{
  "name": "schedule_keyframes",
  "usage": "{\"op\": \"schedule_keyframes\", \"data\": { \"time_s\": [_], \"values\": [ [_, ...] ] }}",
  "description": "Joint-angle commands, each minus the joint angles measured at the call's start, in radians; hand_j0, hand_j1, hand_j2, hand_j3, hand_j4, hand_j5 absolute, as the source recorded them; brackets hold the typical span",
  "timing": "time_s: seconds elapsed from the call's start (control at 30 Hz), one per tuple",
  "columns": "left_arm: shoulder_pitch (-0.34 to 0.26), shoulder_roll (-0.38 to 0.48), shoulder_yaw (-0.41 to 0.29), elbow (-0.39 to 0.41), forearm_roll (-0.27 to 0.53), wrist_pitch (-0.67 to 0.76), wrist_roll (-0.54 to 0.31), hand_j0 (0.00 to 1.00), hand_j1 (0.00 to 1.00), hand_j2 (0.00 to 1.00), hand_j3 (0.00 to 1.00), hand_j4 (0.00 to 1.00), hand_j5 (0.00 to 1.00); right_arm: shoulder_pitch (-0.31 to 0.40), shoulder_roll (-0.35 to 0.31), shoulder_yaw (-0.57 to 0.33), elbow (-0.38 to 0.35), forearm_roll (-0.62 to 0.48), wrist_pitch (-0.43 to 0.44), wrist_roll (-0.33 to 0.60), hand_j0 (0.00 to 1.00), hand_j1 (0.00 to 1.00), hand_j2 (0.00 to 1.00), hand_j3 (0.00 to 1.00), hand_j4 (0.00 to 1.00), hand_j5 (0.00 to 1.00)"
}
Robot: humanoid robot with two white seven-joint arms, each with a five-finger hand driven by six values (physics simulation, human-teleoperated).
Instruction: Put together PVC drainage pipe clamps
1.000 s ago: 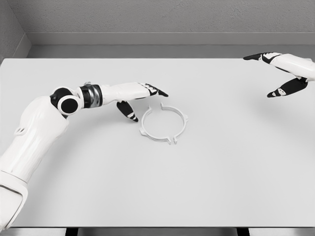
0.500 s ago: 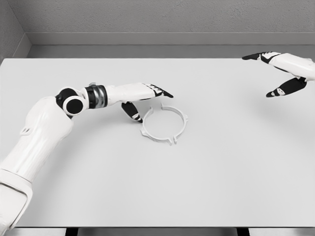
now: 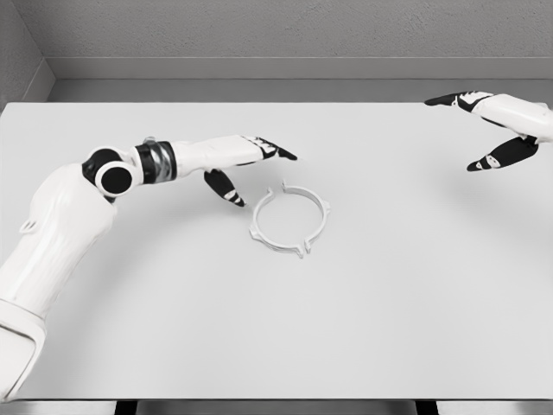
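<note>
A white ring-shaped pipe clamp (image 3: 289,220) with small tabs and a gap at its top lies flat on the white table (image 3: 276,328), near the middle. My left hand (image 3: 256,171) hovers just left of and above the clamp, fingers spread and open, holding nothing; its thumb (image 3: 223,188) points down near the clamp's left rim without touching it. My right hand (image 3: 480,130) is far off at the upper right edge, also open and empty, well away from the clamp.
Beyond the table's far edge is a strip of grey floor, then a grey wall (image 3: 276,35) at the top. No other objects are on the table surface.
My left hand first moved right toward the clamp, then pulled back slightly left and up. The clamp shifted very little. The right hand stayed nearly still.
</note>
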Motion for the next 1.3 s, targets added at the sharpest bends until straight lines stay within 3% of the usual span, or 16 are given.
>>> {"op": "schedule_keyframes", "data": {
  "time_s": [0.0, 0.07, 0.1, 0.33, 0.4, 1.27],
  "values": [
    [0.02, 0.072, -0.002, -0.118, 0.091, 0.003, 0.001, 1.0, 1.0, 1.0, 1.0, 1.0, 1.0, 0.0, -0.001, -0.001, 0.0, -0.007, 0.003, 0.0, 1.0, 1.0, 1.0, 1.0, 1.0, 1.0],
    [0.092, 0.123, -0.006, -0.279, 0.109, 0.003, 0.001, 1.0, 1.0, 1.0, 1.0, 1.0, 1.0, 0.0, -0.003, -0.001, 0.0, -0.007, 0.003, 0.0, 1.0, 1.0, 1.0, 1.0, 1.0, 1.0],
    [0.101, 0.129, -0.04, -0.299, 0.109, 0.003, 0.001, 1.0, 1.0, 1.0, 1.0, 1.0, 1.0, 0.0, -0.003, -0.001, 0.0, -0.007, 0.003, 0.0, 1.0, 1.0, 1.0, 1.0, 1.0, 1.0],
    [0.1, 0.107, -0.048, -0.24, 0.1, 0.003, 0.001, 1.0, 1.0, 1.0, 1.0, 1.0, 1.0, 0.0, -0.003, -0.001, -0.002, -0.007, 0.003, 0.0, 1.0, 1.0, 1.0, 1.0, 1.0, 1.0],
    [0.098, 0.101, -0.046, -0.189, 0.077, 0.003, 0.001, 1.0, 1.0, 1.0, 1.0, 1.0, 1.0, 0.002, -0.003, -0.001, -0.002, -0.007, 0.003, 0.0, 1.0, 1.0, 1.0, 1.0, 1.0, 1.0],
    [0.092, 0.034, -0.049, -0.128, 0.057, 0.003, 0.001, 1.0, 1.0, 1.0, 1.0, 1.0, 1.0, 0.008, -0.003, 0.001, -0.011, -0.007, 0.003, 0.0, 1.0, 1.0, 1.0, 1.0, 1.0, 1.0]
  ]
}}
